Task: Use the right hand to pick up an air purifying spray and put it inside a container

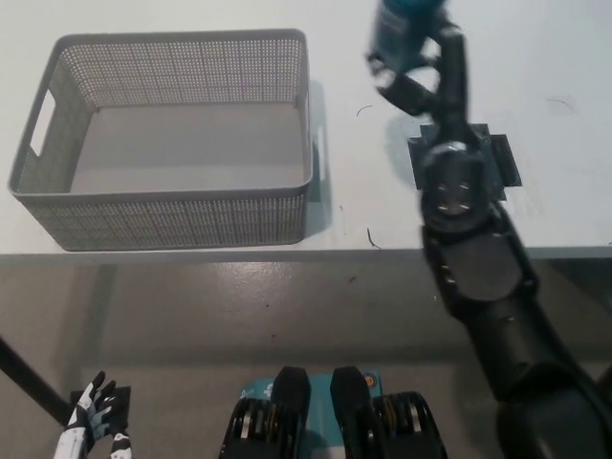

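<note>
Head view, looking steeply down, described from the near edge outward.

Nearest, at about 7 o'clock in the frame, the white left hand [93, 421] rests low beside the robot's body with its fingers spread and nothing held; it takes no part in the work.

From 5 o'clock the black right arm [478, 277] reaches up across the near edge of the white table [564, 57]. It passes over a black mat [497, 158] lying flat on the table at about 2 o'clock; the mat is bare, which suggests it marks the spray's starting place.

At about 1 o'clock, at the top edge of the picture, the right hand [416, 67] is closed around the air purifying spray [402, 24], a teal can whose upper part is cut off by the frame. The can is carried clear of the table, judged high enough to pass over a basket wall, and lies between the mat and the container.

At 10 to 11 o'clock stands the grey perforated basket [172, 206], the container. It is open-topped and holds nothing, with a handle slot in its left wall. The can is not yet inside it and is still to the right of its right wall.

A pale label patch shows on the can, but no brand or writing can be read anywhere.
</note>
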Robot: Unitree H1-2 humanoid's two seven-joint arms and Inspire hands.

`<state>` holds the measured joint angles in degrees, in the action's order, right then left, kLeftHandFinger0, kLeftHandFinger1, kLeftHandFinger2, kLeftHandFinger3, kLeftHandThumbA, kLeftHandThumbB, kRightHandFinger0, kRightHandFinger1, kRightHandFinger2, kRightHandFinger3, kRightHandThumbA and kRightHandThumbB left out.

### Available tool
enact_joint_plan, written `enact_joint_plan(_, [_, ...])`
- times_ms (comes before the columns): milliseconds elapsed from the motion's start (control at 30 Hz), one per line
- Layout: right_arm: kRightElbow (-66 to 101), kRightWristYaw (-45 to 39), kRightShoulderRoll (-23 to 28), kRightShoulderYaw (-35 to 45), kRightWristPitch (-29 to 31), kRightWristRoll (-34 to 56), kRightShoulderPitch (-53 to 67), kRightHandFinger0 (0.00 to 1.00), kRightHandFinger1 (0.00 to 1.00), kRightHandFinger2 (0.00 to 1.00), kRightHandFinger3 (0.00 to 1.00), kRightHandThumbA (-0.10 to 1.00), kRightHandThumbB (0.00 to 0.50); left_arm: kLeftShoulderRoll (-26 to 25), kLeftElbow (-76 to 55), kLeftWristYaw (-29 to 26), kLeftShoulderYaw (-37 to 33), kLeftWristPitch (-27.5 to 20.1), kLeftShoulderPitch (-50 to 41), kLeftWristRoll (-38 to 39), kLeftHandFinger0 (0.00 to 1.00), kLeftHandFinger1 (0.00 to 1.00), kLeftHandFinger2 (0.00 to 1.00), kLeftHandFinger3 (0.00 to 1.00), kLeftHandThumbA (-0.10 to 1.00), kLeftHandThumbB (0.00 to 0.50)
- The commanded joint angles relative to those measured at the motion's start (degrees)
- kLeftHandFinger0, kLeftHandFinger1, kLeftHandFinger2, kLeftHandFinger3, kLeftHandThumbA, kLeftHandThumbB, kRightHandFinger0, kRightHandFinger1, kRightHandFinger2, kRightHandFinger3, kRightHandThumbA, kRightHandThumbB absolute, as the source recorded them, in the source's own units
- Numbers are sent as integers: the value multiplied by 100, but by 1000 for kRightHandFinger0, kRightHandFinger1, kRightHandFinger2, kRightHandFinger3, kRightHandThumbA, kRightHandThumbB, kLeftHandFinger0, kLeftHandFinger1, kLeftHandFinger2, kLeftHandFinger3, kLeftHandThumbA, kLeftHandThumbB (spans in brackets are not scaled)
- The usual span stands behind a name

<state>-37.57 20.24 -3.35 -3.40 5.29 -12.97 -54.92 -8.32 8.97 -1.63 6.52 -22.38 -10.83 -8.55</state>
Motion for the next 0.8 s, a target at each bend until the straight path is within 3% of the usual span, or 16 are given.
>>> enact_joint_plan(0, [825, -645, -589, -544, -52, -109, -1338, 347, 336, 391, 391, -100, 385, -42, -215, -120, -30, -55, -35, -177, 754, 809, 960, 1000, 109, 209])
enact_joint_plan(33, [795, -684, -673, -626, -95, -134, -1355, 298, 298, 373, 384, -100, 383, -33, -203, -120, -48, -56, -29, -200, 764, 813, 965, 1000, 174, 209])
enact_joint_plan(100, [715, -730, -864, -710, -120, -72, -1297, 295, 284, 357, 368, -100, 392, -54, -228, -96, -73, -9, -52, -245, 766, 814, 975, 1000, 269, 226])
enact_joint_plan(200, [651, -785, -987, -868, -144, -134, -1140, 300, 301, 371, 379, -100, 387, -62, -279, -70, -93, 33, -90, -262, 760, 810, 974, 1000, 242, 218])
enact_joint_plan(367, [137, -973, -1182, -1025, -202, -62, -764, 344, 352, 420, 420, -100, 371, -85, -277, -52, -110, 59, -41, -276, 735, 800, 963, 1000, 288, 235])
enact_joint_plan(400, [5, -957, -1177, -1061, -190, -109, -743, 265, 293, 407, 432, -100, 368, -69, -298, -61, -103, 93, -36, -276, 731, 797, 960, 1000, 265, 241])
enact_joint_plan(500, [-432, -911, -1188, -1076, -2, -117, -643, 334, 347, 443, 446, -100, 366, -55, -376, 13, -123, 214, -42, -180, 761, 831, 992, 1000, 168, 206])
enact_joint_plan(567, [-728, -946, -1199, -1004, 153, 4, -591, 318, 339, 431, 444, -100, 365, -92, -330, -4, -136, 107, -34, -232, 769, 835, 995, 1000, 220, 209])
enact_joint_plan(633, [-1112, -913, -1191, -958, 275, 39, -593, 286, 315, 406, 443, -100, 367, -106, -340, -25, -142, 130, -40, -302, 775, 834, 998, 1000, 335, 242])
enact_joint_plan(700, [-1464, -825, -1150, -972, 519, -15, -584, 435, 442, 468, 430, -89, 376, -117, -392, 48, -157, 232, -59, -222, 793, 853, 1000, 1000, 356, 245])
enact_joint_plan(767, [-1740, -781, -1099, -921, 692, 18, -582, 452, 455, 466, 427, -85, 375, -126, -461, 60, -164, 310, -52, -220, 808, 862, 1000, 1000, 373, 249])
